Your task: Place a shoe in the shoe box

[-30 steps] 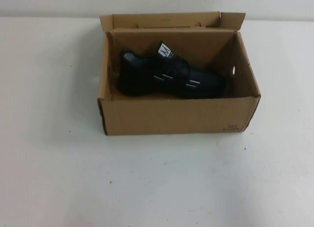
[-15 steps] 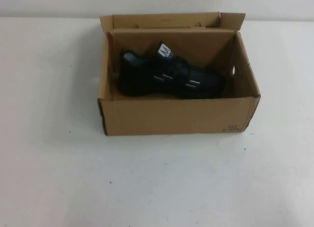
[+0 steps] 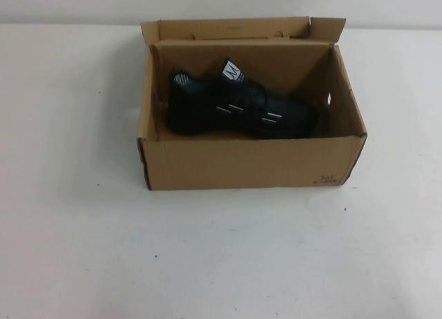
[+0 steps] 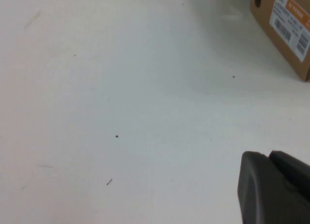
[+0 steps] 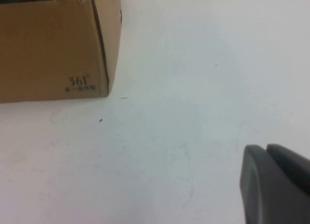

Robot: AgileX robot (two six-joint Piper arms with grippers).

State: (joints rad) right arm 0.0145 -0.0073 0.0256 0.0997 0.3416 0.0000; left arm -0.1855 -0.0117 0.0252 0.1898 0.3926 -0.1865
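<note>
The black mesh shoe (image 3: 238, 108) lies on its side inside the open brown cardboard shoe box (image 3: 248, 163), toe toward the right, white tongue label up. Neither arm shows in the high view. My left gripper (image 4: 268, 156) is shut and empty, low over the bare table, with a labelled corner of the shoe box (image 4: 286, 25) well away from it. In its own wrist view my right gripper (image 5: 265, 149) is likewise shut and holds nothing, and the printed corner of the shoe box (image 5: 58, 49) lies well away from it.
The white table (image 3: 221, 257) spreads out on all sides of the box. A pale wall runs along the table's far edge behind the box.
</note>
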